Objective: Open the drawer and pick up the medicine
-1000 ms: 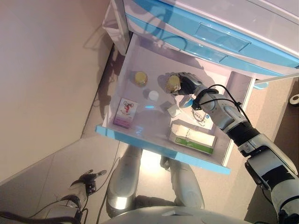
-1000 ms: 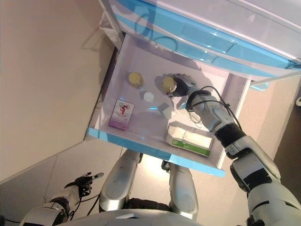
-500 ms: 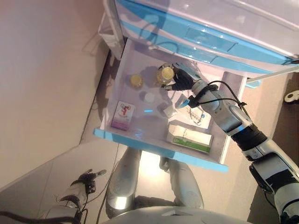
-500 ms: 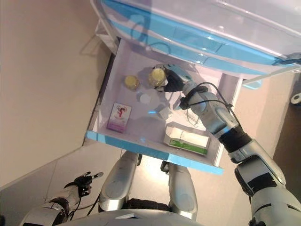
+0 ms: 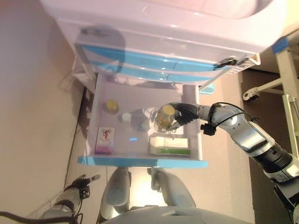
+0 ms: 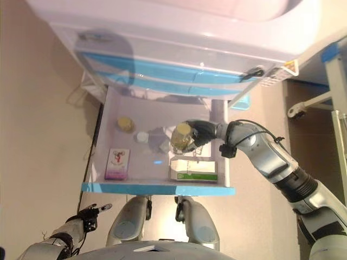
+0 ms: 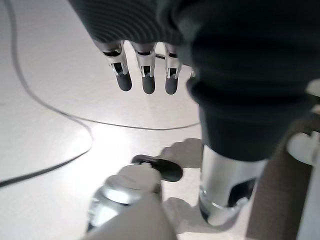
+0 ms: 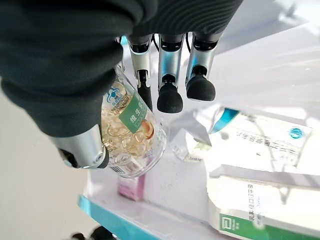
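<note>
The drawer (image 5: 140,162) with the blue front stands pulled open. My right hand (image 5: 184,113) is shut on a clear medicine bottle (image 5: 164,117) of yellow capsules with a yellow lid and holds it above the drawer floor, near the green and white box (image 5: 170,145). In the right wrist view the bottle (image 8: 130,135) sits between my thumb and fingers (image 8: 170,95). My left hand (image 5: 79,182) hangs low by the floor, and its fingers (image 7: 145,75) are straight and empty.
In the drawer lie a second yellow-lidded bottle (image 5: 111,106), a small white cap (image 5: 125,118), a pink box (image 5: 105,140) and a printed leaflet (image 8: 260,140). Closed blue drawer fronts (image 5: 154,63) of the white cabinet sit above. A metal frame (image 5: 285,70) stands at the right.
My right hand has lifted the yellow-lidded bottle off the drawer floor and carried it toward the drawer's front. The whole view has shifted as the camera moved.
</note>
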Available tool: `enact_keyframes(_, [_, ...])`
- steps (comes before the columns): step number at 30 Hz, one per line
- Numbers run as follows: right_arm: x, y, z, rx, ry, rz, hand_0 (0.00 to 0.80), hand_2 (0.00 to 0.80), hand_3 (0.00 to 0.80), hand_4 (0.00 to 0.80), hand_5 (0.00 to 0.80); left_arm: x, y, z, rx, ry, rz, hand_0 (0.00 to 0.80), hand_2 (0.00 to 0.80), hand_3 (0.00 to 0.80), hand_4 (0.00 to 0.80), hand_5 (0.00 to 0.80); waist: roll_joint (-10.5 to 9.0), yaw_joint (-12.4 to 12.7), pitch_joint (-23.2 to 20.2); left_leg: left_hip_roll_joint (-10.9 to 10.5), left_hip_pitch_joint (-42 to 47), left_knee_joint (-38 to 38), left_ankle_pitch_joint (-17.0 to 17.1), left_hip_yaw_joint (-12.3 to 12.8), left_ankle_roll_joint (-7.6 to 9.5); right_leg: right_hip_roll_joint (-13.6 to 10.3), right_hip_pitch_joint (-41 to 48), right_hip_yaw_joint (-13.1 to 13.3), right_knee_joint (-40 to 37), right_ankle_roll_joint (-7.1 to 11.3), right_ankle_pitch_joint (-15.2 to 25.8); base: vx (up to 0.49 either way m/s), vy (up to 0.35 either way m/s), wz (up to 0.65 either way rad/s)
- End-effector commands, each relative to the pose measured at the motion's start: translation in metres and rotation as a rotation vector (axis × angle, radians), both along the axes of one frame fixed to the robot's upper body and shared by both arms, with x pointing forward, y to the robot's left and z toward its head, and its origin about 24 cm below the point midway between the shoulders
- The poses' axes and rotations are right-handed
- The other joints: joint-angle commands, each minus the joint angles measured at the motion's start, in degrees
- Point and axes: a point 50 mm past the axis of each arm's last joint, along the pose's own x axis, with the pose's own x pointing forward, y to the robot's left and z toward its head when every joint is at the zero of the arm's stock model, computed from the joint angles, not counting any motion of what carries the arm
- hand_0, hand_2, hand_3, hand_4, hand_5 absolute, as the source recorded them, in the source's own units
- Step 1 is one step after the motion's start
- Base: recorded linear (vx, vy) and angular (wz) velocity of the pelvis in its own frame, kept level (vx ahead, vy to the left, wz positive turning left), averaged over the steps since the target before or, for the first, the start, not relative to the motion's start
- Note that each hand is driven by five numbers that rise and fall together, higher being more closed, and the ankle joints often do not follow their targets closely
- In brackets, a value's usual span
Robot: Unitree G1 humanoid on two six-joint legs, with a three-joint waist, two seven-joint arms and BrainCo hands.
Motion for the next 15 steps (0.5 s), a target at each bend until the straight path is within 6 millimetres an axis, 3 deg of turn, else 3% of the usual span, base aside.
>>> enact_keyframes(1, [-0.008, -0.001, 0.034, 0.069, -0.125, 0.056, 0.800, 0.800, 0.800, 0.800, 0.800, -0.049, -0.003, -0.014, -0.006, 0.187, 0.030, 0.000, 0.000, 0.000, 0.000, 0.000, 1.95, -0.6, -4.9, -0.5, 3.1, -5.9, -0.1, -1.4, 0.08, -1.4, 2.6, -0.5, 4.3, 3.70, -3.4, 0.129, 0.089, -0.23])
enact_keyframes(7, [0.008, -0.024, 0.062, 0.170, -0.190, -0.055, 0.800, 0.800, 0.800, 0.800, 0.800, -0.065, -0.011, -0.019, -0.030, 0.246, 0.029, 0.000, 0.000, 0.000, 0.000, 0.000, 2.66, -1.3, -9.0, -0.8, 6.0, -7.5, -0.4, -0.1, 0.33, -1.2, 4.2, 0.7, 2.6, 4.01, -2.6, 0.116, 0.064, -0.17])
enact_keyframes(15, [0.040, -0.046, 0.091, 0.185, -0.245, -0.201, 0.800, 0.800, 0.800, 0.800, 0.800, -0.079, -0.006, -0.018, -0.013, 0.318, 0.051, 0.000, 0.000, 0.000, 0.000, 0.000, 2.62, 0.6, -10.8, -1.3, 7.9, -8.3, -0.6, -0.7, 0.70, -1.7, 6.4, -1.0, 1.3, 4.02, -2.3, 0.075, 0.019, -0.01])
